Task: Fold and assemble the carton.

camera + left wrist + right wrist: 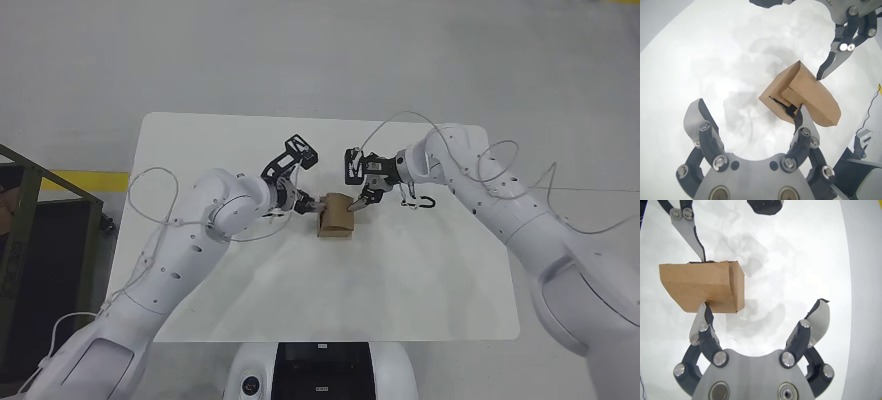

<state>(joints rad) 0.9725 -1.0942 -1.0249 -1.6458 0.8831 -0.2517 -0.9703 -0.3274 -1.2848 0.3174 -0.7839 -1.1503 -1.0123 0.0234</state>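
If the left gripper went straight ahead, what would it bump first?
The carton: one finger of the open left gripper sits at its flap end. Its other finger seems to face only bare table, though depth is unclear.

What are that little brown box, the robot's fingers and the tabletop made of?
The carton looks like plain brown cardboard, matte, with creased folds and a ragged torn flap edge. The right gripper has fingers that seem to be grey metal with a dull sheen, lined with black ribbed pads, probably rubber. The table is smooth and white; whether laminate or plastic, I cannot tell.
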